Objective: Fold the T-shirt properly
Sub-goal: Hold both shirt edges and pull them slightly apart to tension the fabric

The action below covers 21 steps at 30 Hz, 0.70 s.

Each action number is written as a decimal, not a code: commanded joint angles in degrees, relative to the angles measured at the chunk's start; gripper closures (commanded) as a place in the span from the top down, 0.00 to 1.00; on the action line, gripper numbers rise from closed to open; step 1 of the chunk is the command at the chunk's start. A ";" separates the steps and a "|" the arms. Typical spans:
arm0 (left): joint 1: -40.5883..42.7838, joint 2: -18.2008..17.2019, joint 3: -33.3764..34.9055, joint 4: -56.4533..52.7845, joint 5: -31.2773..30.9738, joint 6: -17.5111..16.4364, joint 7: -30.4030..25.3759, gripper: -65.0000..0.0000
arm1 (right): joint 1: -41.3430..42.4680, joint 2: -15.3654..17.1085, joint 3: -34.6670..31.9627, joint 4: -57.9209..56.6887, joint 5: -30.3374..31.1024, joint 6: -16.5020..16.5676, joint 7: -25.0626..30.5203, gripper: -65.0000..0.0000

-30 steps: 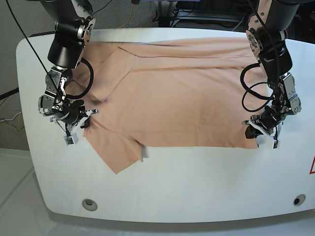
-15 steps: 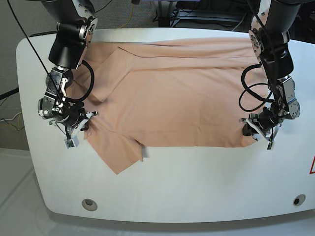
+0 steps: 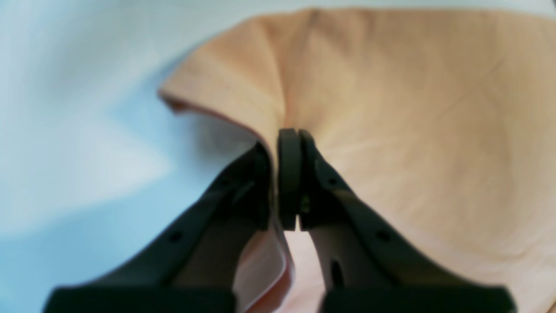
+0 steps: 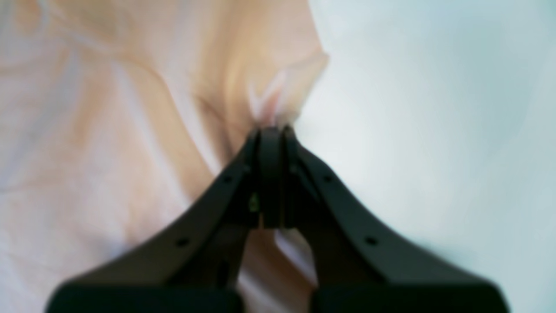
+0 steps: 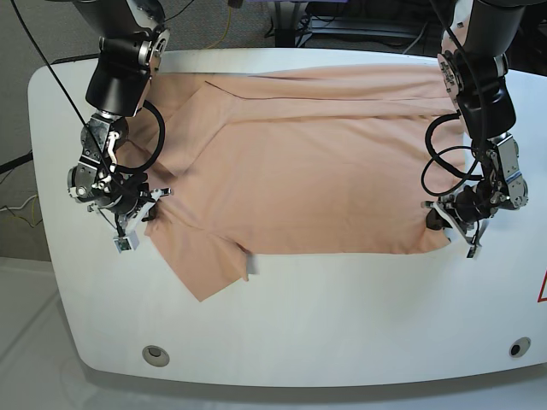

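Nearest the camera, the white table (image 5: 282,325) shows a bare rounded front edge with two round holes, one (image 5: 155,354) at front left and one (image 5: 518,348) at front right, and a red mark (image 5: 542,290) at the right border. Its surface is smooth and glossy.

Further in, the T-shirt (image 5: 316,179) lies spread flat across the middle and rear of the table, peach in colour, with one short sleeve (image 5: 198,260) pointing toward the front. A small shadow shows beside the sleeve's edge.

At the shirt's front corners both tools are engaged. The right gripper (image 5: 152,207), on the left of the base view, is clamped on the fabric beside the sleeve; the right wrist view shows its jaws pressed together with a pinch of cloth standing above the tips (image 4: 271,130). The left gripper (image 5: 438,218) is clamped on the hem corner; the left wrist view shows cloth running between its closed jaws (image 3: 289,134) and lifted off the table.

Behind the table, grey floor, dark equipment and loose cables (image 5: 214,34) are visible.
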 commanded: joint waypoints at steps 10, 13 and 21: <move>-0.62 -3.57 7.06 9.31 0.11 0.05 1.88 0.04 | 1.38 -0.64 0.09 1.13 0.69 0.12 0.94 0.00; -0.18 -3.66 7.94 10.80 0.11 0.05 1.97 0.04 | 1.38 -0.72 0.09 1.13 0.87 0.12 0.94 0.00; 0.96 -3.31 8.82 14.32 5.73 0.05 1.97 0.04 | 1.30 -1.87 0.09 1.22 0.78 0.12 0.85 0.00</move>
